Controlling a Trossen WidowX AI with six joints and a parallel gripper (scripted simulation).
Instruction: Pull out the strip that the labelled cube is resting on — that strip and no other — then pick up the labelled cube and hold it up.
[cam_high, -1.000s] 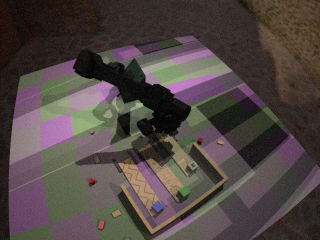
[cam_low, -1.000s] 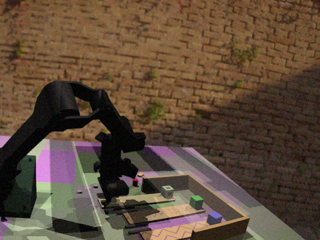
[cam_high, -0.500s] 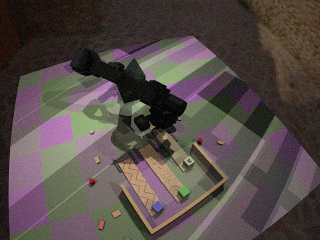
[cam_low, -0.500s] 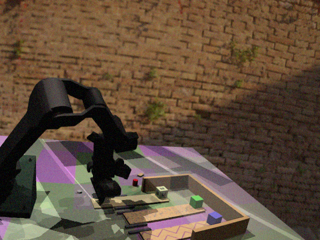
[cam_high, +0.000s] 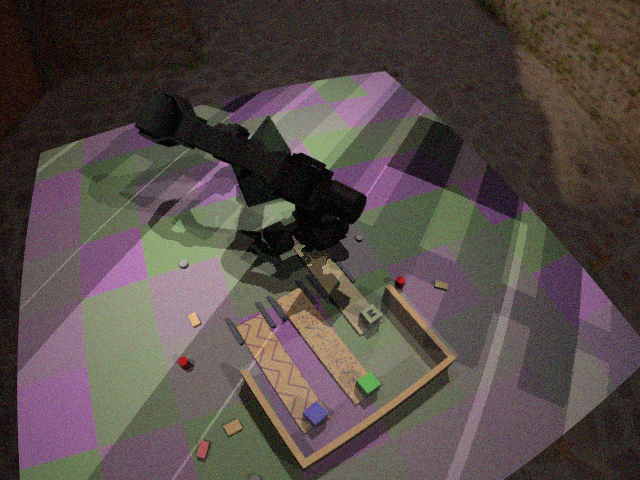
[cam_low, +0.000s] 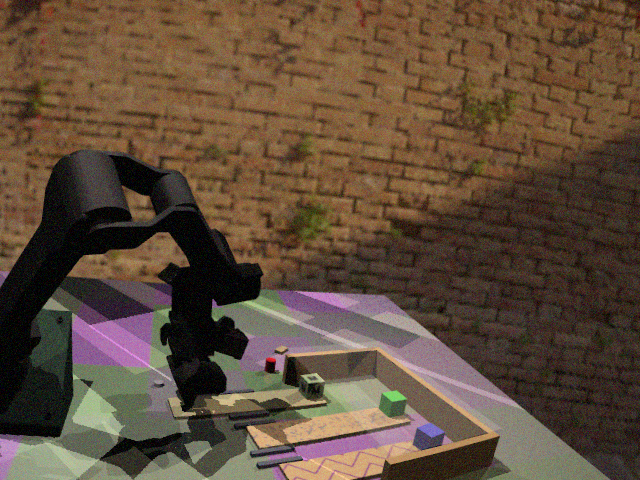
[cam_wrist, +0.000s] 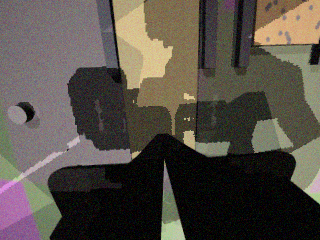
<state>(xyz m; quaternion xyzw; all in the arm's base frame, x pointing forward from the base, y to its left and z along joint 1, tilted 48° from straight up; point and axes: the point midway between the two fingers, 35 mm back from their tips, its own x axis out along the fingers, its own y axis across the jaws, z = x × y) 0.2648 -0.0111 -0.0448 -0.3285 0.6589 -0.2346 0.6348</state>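
The labelled cube (cam_high: 370, 314) (cam_low: 311, 385) is pale grey-green; dark markings show on it.

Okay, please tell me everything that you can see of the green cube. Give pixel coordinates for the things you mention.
The green cube (cam_high: 368, 382) (cam_low: 392, 403) is plain and opaque, with flat faces and no visible mark. It sits flat on the far end of the speckled strip (cam_high: 325, 341) (cam_low: 330, 424), inside the wooden frame (cam_high: 379, 412) (cam_low: 439, 397). Nothing else visibly touches it.

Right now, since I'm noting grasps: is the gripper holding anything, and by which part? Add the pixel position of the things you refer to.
Nothing, apparently: the black gripper (cam_high: 306, 250) (cam_low: 189, 405) (cam_wrist: 162, 138) is shut, fingertips over the flat tan strip (cam_high: 355, 300) (cam_low: 268, 399) (cam_wrist: 155, 55) near its outer end.
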